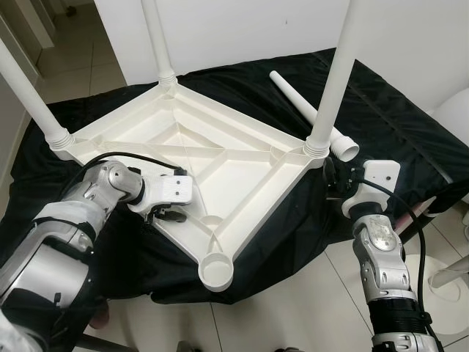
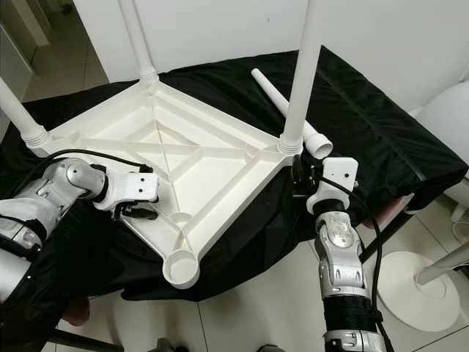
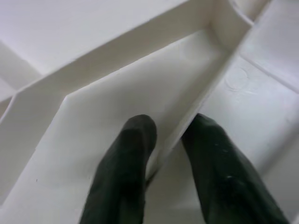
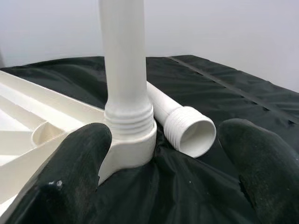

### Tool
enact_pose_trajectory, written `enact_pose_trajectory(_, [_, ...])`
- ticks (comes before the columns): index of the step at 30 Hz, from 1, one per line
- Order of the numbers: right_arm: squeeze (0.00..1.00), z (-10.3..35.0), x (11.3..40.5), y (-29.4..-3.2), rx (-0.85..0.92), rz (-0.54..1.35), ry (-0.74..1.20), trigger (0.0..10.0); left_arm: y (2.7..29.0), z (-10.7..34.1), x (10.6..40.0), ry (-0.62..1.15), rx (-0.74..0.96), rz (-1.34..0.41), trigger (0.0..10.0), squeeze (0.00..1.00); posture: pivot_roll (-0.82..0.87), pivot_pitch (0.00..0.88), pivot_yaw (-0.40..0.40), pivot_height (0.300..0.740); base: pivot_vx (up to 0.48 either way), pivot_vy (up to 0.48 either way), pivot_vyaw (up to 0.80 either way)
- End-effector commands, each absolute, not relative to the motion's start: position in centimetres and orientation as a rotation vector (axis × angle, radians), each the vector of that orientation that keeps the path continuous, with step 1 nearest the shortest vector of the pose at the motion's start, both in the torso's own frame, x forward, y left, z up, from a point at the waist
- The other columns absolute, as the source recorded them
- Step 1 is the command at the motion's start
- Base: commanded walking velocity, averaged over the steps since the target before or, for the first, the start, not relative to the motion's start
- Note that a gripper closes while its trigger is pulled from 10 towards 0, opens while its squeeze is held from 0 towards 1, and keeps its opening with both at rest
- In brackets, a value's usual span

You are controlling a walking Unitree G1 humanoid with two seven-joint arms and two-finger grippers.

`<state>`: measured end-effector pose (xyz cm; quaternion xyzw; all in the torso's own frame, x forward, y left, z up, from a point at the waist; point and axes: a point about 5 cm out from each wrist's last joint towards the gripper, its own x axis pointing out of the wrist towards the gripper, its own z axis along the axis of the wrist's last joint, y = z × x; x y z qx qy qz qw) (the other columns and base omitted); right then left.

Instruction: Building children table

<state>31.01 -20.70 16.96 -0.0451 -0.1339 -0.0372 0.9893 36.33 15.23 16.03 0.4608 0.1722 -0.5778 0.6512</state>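
On the black cloth [image 1: 410,125] lies the white tabletop [image 1: 183,139], turned underside up, with 3 legs already standing in their corner sockets. At the left, the left gripper [image 3: 163,149] is clenched on a rib of the tabletop, its fingers [image 3: 124,163] either side of that thin wall, steadying the piece. Nearer the middle, the front corner socket [image 1: 218,273] is still empty, so 1 leg is left to fit. To the right, the loose leg [image 1: 311,114] lies on the cloth just beside the right-hand standing leg [image 1: 333,81]. The right gripper [image 4: 163,154] hangs released in front of it, fingers spread, gripping nothing
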Motion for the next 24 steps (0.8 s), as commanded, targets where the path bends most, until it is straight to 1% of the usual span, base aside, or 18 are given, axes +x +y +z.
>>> enact_pose_trajectory(1, [0.0, 16.7, 30.8, -20.7, -0.082, -0.078, -0.256, 10.0, 15.7, 15.7, 36.3, 0.405, 0.957, -1.301, 0.0, 0.0, -0.08, 0.111, 0.122, 0.74, 0.0, 0.0, 0.0])
enact_pose_trajectory(7, [0.0, 16.6, 30.8, -20.8, -0.079, -0.08, -0.252, 10.0, 15.8, 16.0, 36.4, 0.4, 0.92, -1.304, 0.0, 0.0, -0.07, 0.112, 0.122, 0.74, 0.0, 0.0, 0.0])
enact_pose_trajectory(14, [0.0, 16.6, 30.7, -20.6, -0.073, -0.081, -0.251, 10.0, 16.6, 15.8, 36.4, 0.391, 0.852, -1.265, 0.0, 0.0, -0.07, 0.123, 0.116, 0.74, 0.0, 0.0, 0.0])
enact_pose_trajectory(15, [0.0, 16.6, 30.7, -20.6, -0.071, -0.082, -0.251, 10.0, 16.9, 15.7, 36.5, 0.388, 0.852, -1.227, 0.0, 0.0, -0.07, 0.125, 0.114, 0.74, 0.0, 0.0, 0.0])
enact_pose_trajectory(18, [0.0, 16.6, 30.7, -20.6, -0.069, -0.083, -0.251, 10.0, 17.3, 15.7, 36.6, 0.387, 0.847, -1.194, 0.0, 0.0, -0.07, 0.128, 0.111, 0.74, 0.0, 0.0, 0.0])
enact_pose_trajectory(20, [0.0, 16.6, 30.7, -20.6, -0.069, -0.084, -0.249, 10.0, 17.8, 15.6, 36.8, 0.379, 0.831, -1.124, 0.0, 0.0, -0.07, 0.129, 0.11, 0.74, 0.0, 0.0, 0.0])
enact_pose_trajectory(21, [0.0, 16.6, 30.7, -20.6, -0.068, -0.084, -0.248, 10.0, 17.9, 15.6, 36.9, 0.368, 0.821, -1.087, 0.0, 0.0, -0.07, 0.129, 0.11, 0.74, 0.0, 0.0, 0.0])
enact_pose_trajectory(24, [0.0, 16.6, 30.7, -20.6, -0.066, -0.085, -0.247, 10.0, 18.0, 15.7, 37.1, 0.349, 0.812, -1.047, 0.0, 0.0, -0.07, 0.13, 0.109, 0.74, 0.0, 0.0, 0.0])
